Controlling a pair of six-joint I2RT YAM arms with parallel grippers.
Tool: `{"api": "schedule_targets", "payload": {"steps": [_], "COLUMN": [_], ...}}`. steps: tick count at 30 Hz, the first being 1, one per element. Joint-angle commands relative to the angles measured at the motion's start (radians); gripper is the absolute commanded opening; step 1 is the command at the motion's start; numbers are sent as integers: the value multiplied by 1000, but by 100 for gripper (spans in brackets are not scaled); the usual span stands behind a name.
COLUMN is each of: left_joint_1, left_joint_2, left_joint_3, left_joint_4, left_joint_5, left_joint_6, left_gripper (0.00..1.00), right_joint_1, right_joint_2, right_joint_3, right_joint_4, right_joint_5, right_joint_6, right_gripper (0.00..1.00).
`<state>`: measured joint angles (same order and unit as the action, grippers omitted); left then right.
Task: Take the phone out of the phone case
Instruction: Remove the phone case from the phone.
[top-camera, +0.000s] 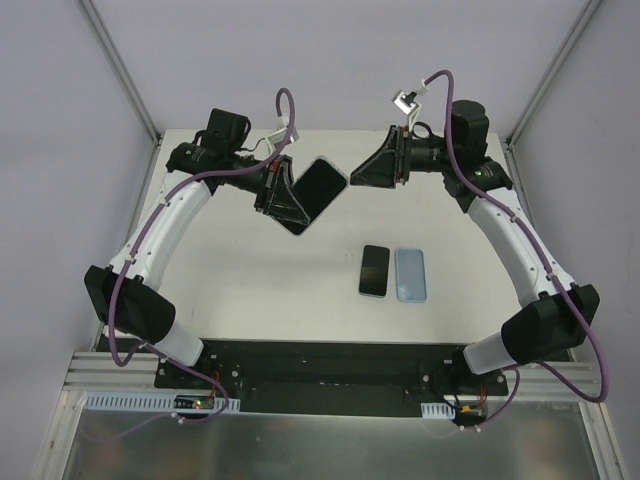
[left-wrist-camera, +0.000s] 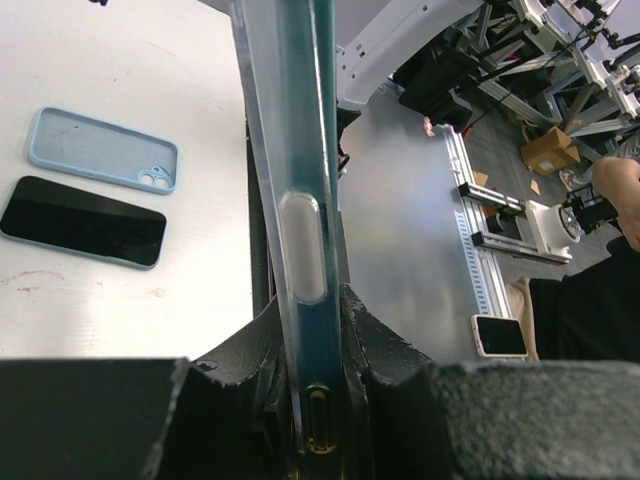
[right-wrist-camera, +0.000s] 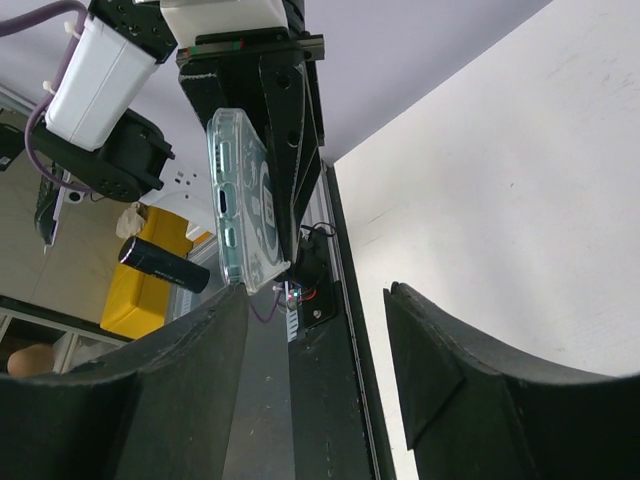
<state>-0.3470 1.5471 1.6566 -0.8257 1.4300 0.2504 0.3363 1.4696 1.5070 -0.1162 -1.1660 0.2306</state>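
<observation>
My left gripper (top-camera: 282, 196) is shut on a phone in a clear case (top-camera: 318, 190) and holds it tilted above the table's far middle. In the left wrist view the cased phone (left-wrist-camera: 300, 150) stands edge-on between the pads (left-wrist-camera: 315, 330). My right gripper (top-camera: 366, 171) is open and empty, just right of the phone's upper corner and apart from it. In the right wrist view the clear case's back (right-wrist-camera: 245, 205) shows beyond the open fingers (right-wrist-camera: 320, 330), held by the left gripper (right-wrist-camera: 270, 90).
A bare black phone (top-camera: 374, 270) and an empty light blue case (top-camera: 411, 274) lie side by side on the white table (top-camera: 250, 290), right of centre; both also show in the left wrist view, the phone (left-wrist-camera: 82, 222) and the case (left-wrist-camera: 103, 148). Black rail (top-camera: 330, 365) runs along the near edge.
</observation>
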Motion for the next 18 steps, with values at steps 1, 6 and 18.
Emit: {"api": "schedule_targets", "payload": {"steps": [1,6,18], "left_joint_1": [-6,-6,-14], "left_joint_2": [-10,-5,8], "left_joint_3": [32,37,52], "left_joint_4": [30,30,28], "left_joint_5": [60,63,75], "left_joint_6": [21,24,15], "left_gripper": [0,0,0], "right_joint_1": [-2,-2,35], "right_joint_2": [-2,-12,23], "right_joint_3": [-10,-14,16], "right_joint_4": [112,139,177], "right_joint_5": [-84,-129,-143], "right_joint_6": [46,49,79], "right_gripper": [62,61,53]}}
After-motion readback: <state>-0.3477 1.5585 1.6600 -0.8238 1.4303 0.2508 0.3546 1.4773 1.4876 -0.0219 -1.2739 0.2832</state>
